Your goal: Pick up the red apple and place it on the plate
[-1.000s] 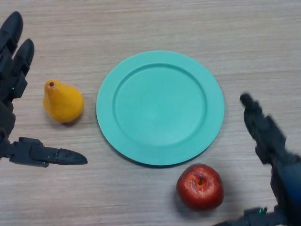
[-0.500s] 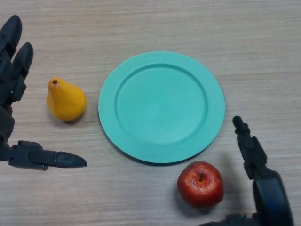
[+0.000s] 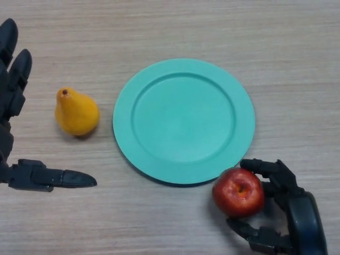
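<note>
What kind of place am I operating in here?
Probably a lab or demo tabletop, not a real kitchen: a bare wood-grain table holding only a teal plate, a yellow pear and a red apple.

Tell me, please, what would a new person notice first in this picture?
First the large teal plate in the middle of the table. Next the red apple just off its lower right rim, with the right hand curled round it. A yellow pear lies to the plate's left.

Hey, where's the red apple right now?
In the head view the red apple sits low on the right, just off the teal plate's near rim, with the right hand curled around it.
</note>
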You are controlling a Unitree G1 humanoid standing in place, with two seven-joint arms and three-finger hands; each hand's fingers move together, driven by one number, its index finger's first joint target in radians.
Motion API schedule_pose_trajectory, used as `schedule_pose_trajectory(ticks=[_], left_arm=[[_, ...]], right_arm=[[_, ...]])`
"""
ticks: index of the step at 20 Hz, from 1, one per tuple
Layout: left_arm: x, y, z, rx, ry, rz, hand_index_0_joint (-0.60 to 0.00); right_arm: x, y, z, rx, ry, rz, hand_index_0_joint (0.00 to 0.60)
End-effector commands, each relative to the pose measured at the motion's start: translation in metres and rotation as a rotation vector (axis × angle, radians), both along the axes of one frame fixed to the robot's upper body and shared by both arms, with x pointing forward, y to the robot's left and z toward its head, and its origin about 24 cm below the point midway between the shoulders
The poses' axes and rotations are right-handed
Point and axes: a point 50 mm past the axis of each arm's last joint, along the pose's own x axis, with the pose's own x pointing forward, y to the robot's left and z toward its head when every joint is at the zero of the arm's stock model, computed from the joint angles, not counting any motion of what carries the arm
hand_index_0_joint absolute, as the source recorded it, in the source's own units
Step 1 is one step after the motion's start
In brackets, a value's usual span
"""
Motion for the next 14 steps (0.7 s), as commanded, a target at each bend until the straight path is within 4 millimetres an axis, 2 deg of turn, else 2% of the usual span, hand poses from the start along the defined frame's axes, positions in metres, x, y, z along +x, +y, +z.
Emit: schedule_pose_trajectory(ticks=[1, 3, 5, 7, 9, 11, 14], left_arm=[[-0.016, 0.010, 0.029, 0.025, -0.234, 0.044, 0.000], [-0.017, 0.012, 0.029, 0.019, -0.236, 0.047, 0.000], [-0.017, 0.011, 0.032, -0.002, -0.237, 0.036, 0.000], [-0.017, 0.008, 0.034, -0.027, -0.240, 0.016, 0.000], [-0.017, 0.003, 0.035, -0.034, -0.240, -0.006, 0.000], [-0.018, -0.001, 0.035, -0.043, -0.225, -0.030, 0.000], [-0.021, -0.005, 0.036, -0.035, -0.223, -0.047, 0.000]], right_arm=[[0.002, -0.005, 0.034, 0.004, -0.167, 0.008, 0.600], [0.003, -0.005, 0.057, -0.025, -0.183, 0.030, 0.600], [0.010, 0.002, 0.087, -0.066, -0.275, 0.083, 0.600], [0.025, 0.011, 0.110, -0.187, -0.347, 0.146, 0.600], [0.043, 0.022, 0.127, -0.216, -0.385, 0.200, 0.600], [0.060, 0.036, 0.133, -0.212, -0.388, 0.245, 0.600], [0.077, 0.054, 0.130, -0.164, -0.363, 0.286, 0.600]])
